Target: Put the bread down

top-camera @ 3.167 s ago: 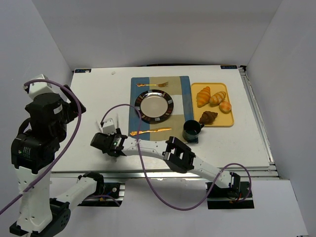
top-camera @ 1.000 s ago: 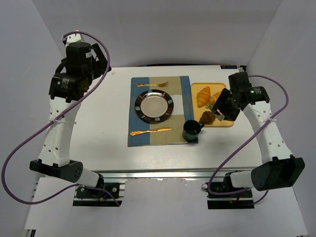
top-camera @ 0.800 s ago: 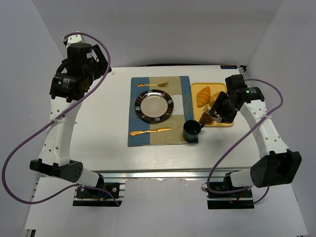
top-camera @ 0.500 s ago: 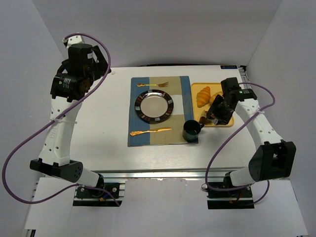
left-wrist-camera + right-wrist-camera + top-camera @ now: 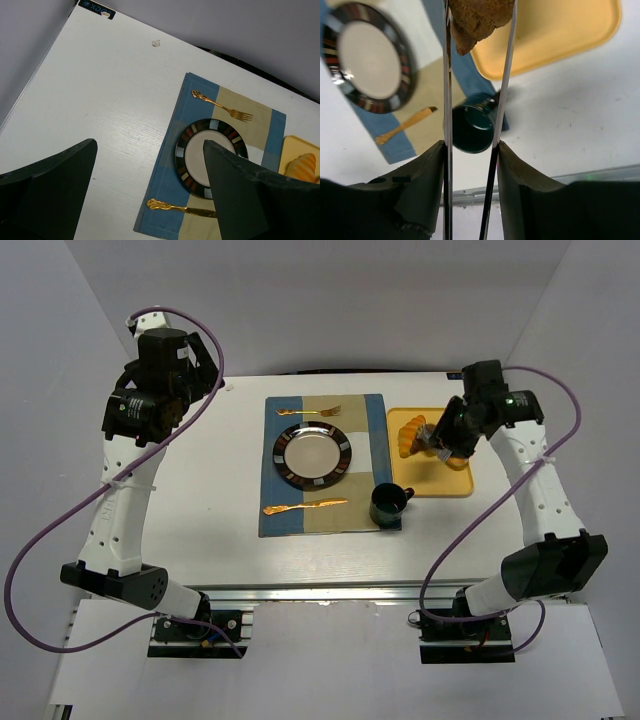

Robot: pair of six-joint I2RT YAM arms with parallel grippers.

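Observation:
My right gripper (image 5: 440,436) hangs above the yellow tray (image 5: 456,484), shut on a dark brown croissant (image 5: 480,17). Thin metal blades on its fingers pinch the croissant and hold it in the air. In the right wrist view the gripper (image 5: 479,30) is over the tray's (image 5: 555,35) near corner and a dark green mug (image 5: 472,127). An orange croissant (image 5: 409,435) lies on the tray. The striped-rim plate (image 5: 313,454) sits bare on the blue-and-tan placemat (image 5: 270,475); it also shows in the left wrist view (image 5: 211,157). My left gripper (image 5: 150,200) is open and empty, high over the table's left.
The mug (image 5: 388,504) stands at the placemat's front right corner. A gold fork (image 5: 312,411) lies behind the plate and a gold knife (image 5: 305,506) in front of it. Grey walls close in the table on the left, back and right.
My right gripper came down on the dark croissant at the tray's front left, shut on it and lifted it up and back. The left arm has held still over the last second.

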